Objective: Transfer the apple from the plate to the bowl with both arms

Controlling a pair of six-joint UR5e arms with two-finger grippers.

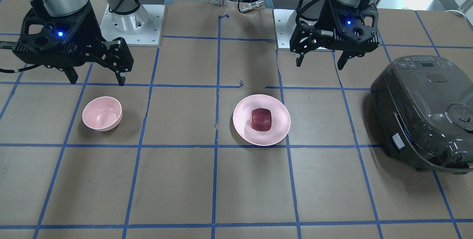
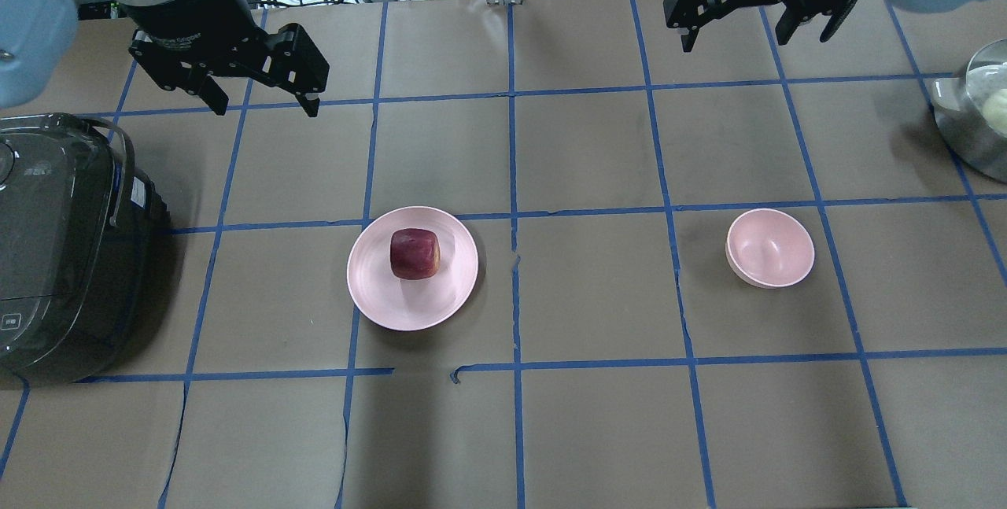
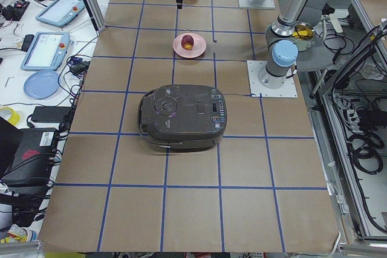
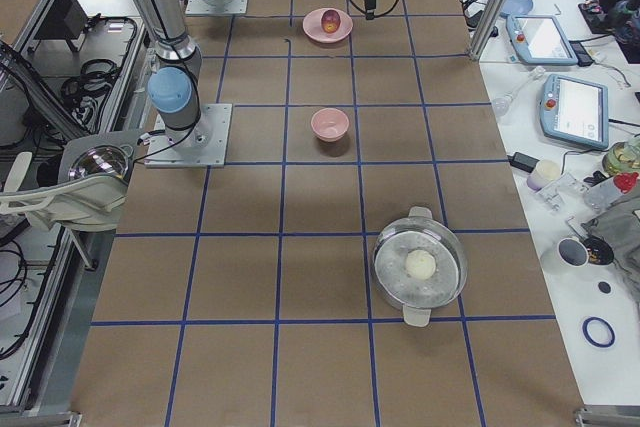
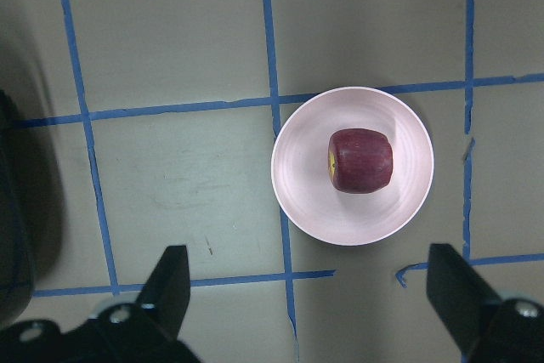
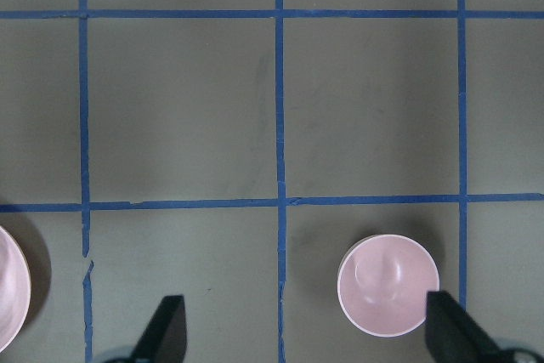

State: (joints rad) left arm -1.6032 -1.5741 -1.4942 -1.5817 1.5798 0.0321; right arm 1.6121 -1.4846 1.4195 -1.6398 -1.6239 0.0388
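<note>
Nothing of the transfer looks done yet. The bench (image 2: 598, 430) carries everything, and the dark rice cooker (image 2: 55, 257) sits on the outer side of the left gripper (image 2: 266, 104), away from the work. That gripper hangs high with its jaws spread wide and nothing between them. The right gripper (image 2: 755, 33) is likewise raised, wide open and empty. The plate (image 2: 385, 296) lies below the left gripper, offset toward the right gripper's side and well apart from its fingers. The bowl (image 2: 743, 273) rests below the right gripper, empty, and in that gripper's own wrist view it shows close beside one fingertip. The apple (image 2: 414, 254) is in the middle of the plate, untouched by either gripper. As I judge it, every step remains: the left gripper descends and takes the apple, passes it to the right gripper, and the right gripper releases it into the bowl.
</note>
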